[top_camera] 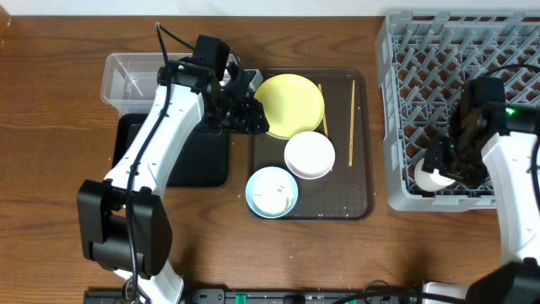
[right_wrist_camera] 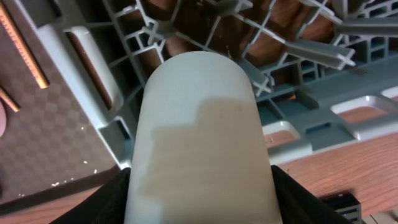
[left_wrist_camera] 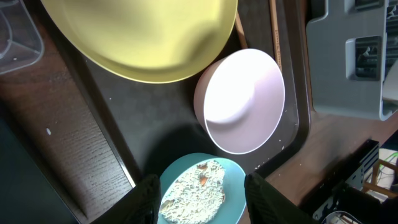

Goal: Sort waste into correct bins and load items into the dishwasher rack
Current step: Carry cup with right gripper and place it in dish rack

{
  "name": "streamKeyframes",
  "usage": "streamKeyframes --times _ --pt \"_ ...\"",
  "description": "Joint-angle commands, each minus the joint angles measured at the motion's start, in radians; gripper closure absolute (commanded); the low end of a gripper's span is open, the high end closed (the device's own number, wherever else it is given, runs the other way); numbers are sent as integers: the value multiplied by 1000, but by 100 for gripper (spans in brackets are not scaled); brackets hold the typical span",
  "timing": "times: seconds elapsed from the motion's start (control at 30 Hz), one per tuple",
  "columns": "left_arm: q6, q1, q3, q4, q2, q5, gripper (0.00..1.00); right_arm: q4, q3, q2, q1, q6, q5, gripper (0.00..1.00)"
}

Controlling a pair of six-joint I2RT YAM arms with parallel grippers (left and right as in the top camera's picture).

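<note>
The right jaws pinch the small pale cup (right_wrist_camera: 199,137) by its sides, its long axis running straight out from between them, rounded far end aimed into the dishwasher rack (right_wrist_camera: 286,148) lattice just beyond, seemingly to seat it there. The left jaws hang spread and empty by the yellow plate's left edge, short of the light blue bowl (left_wrist_camera: 233,171) of rice scraps (left_wrist_camera: 189,199) and the white bowl (left_wrist_camera: 239,99).

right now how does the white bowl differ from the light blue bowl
The white bowl is empty; the light blue bowl holds rice-like scraps. The white bowl sits beside the yellow plate; the light blue bowl sits nearer the dark brown tray's robot-side edge. Both stand upright on that tray.
</note>
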Motion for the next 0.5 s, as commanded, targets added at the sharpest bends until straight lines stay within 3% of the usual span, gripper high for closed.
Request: streamKeyframes --times 0.0,0.07,0.33,0.47 --pt "0 -1 0 -3 -17 -13 53 8 3 35 -13 8 11 46" --pt "0 0 0 -3 -17 -13 53 6 3 54 -13 8 11 45" --pt "0 0 0 -3 -17 -13 53 8 3 94 -13 -7 2 13" --pt "0 0 0 1 -18 -13 52 20 12 92 -14 -11 -20 10"
